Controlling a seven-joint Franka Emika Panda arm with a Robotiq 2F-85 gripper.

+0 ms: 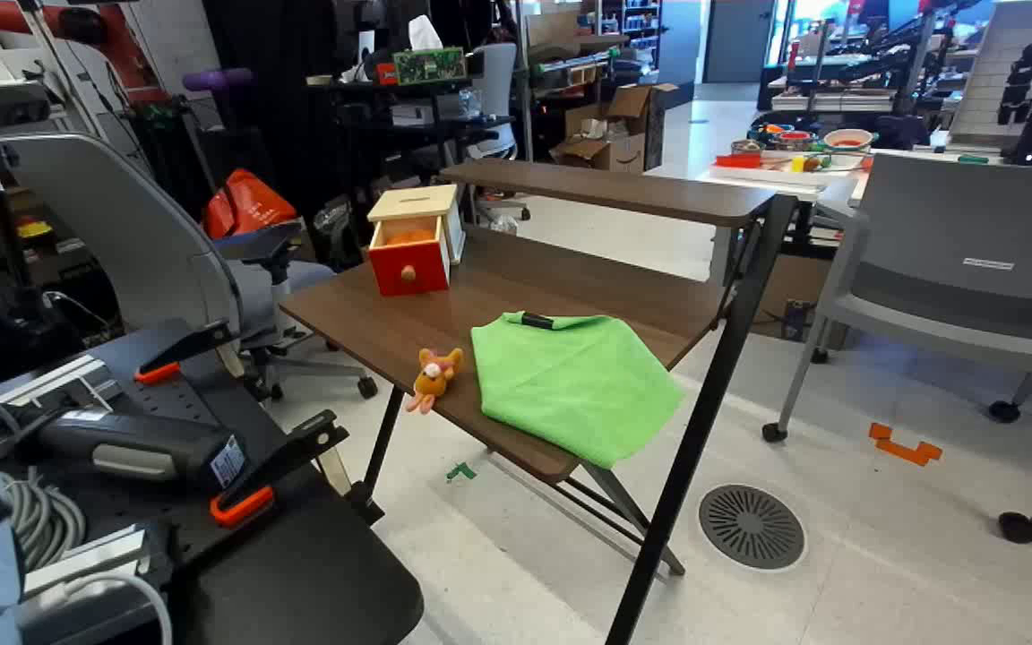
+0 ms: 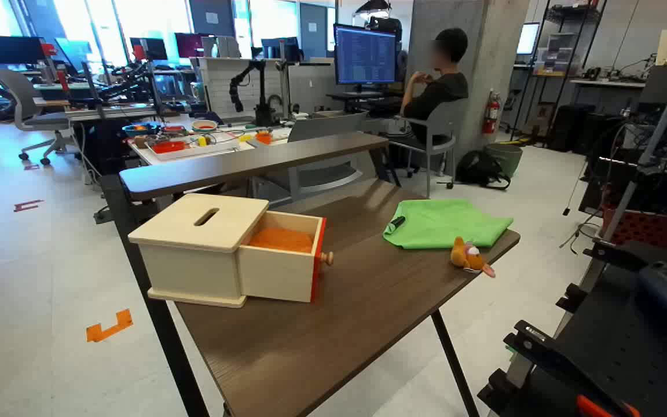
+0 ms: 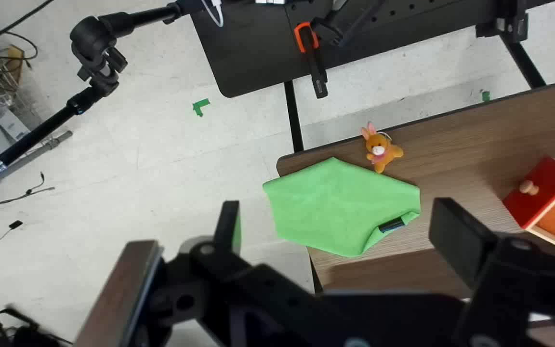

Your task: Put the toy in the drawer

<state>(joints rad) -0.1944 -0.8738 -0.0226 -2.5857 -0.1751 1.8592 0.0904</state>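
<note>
The toy, a small orange plush animal with pink ears, lies at the brown table's edge beside the green cloth; it shows in both exterior views (image 1: 433, 381) (image 2: 465, 255) and in the wrist view (image 3: 379, 150). The drawer has a red front with a round wooden knob (image 1: 409, 270) (image 2: 278, 273) (image 3: 537, 190). It is pulled out of its pale wooden box (image 1: 416, 201) (image 2: 194, 269), with orange lining inside. My gripper (image 3: 337, 212) is open with nothing between its fingers, high above the table. Neither exterior view shows it.
The green cloth (image 1: 574, 385) (image 2: 449, 225) (image 3: 342, 207) lies on the brown table (image 1: 516, 278) (image 2: 362, 301), with a dark pen-like object (image 2: 395, 223) (image 3: 391, 224) at its folded edge. A raised shelf (image 1: 606, 190) (image 2: 252, 162) runs along the table. A black cart with clamps (image 1: 301, 573) stands near the toy's side.
</note>
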